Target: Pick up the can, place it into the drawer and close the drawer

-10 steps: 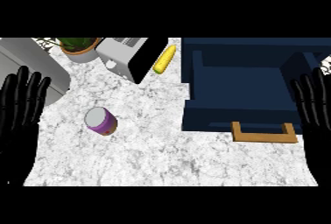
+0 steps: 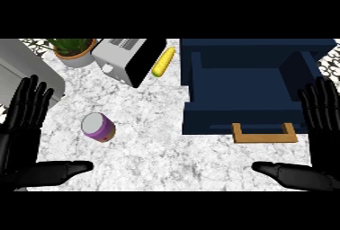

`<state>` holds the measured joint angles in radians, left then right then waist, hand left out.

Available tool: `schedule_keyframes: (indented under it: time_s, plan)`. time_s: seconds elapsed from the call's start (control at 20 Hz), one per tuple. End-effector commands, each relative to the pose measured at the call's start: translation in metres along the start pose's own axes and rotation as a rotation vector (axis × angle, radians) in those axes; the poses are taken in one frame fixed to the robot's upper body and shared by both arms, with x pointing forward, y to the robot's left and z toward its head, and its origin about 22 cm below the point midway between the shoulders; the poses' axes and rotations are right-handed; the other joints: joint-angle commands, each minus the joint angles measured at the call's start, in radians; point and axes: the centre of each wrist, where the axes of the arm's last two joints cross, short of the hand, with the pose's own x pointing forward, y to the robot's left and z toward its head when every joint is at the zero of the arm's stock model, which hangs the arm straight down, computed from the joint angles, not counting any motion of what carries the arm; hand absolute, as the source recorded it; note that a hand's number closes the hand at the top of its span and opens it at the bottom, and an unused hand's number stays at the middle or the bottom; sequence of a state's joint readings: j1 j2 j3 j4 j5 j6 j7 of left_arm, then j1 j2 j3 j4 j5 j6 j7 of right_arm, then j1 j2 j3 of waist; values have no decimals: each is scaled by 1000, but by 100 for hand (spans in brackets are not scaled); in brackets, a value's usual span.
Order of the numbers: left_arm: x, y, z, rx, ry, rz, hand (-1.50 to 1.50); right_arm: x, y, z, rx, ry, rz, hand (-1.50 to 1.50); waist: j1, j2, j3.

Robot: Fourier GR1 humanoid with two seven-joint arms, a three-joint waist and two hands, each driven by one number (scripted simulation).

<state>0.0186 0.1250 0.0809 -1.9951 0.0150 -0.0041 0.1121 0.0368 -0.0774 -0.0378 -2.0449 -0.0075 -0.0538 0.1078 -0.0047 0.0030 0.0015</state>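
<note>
Can point(image 2: 98, 127) near the spread left hand point(image 2: 20, 130), well apart from the equally spread right hand point(image 2: 324, 130)

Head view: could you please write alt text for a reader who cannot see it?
A purple can sits on a marble counter, left of an open dark blue drawer with a wooden handle. The left hand and right hand rest open at the edges. Beyond: toaster, corn cob, potted plant.
</note>
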Motion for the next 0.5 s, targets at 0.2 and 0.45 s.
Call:
schedule_keyframes:
  time_s: [0.2, 0.45]
  plan:
    - [30, 14, 4, 50, 184, -14, -150, 12, -52, 32, -98, 116, 35, -150, -1, -5, -1]
    - [46, 14, 30, 47, 175, -20, -150, 8, -72, 47, -96, 125, 14, -150, 3, -5, -1]
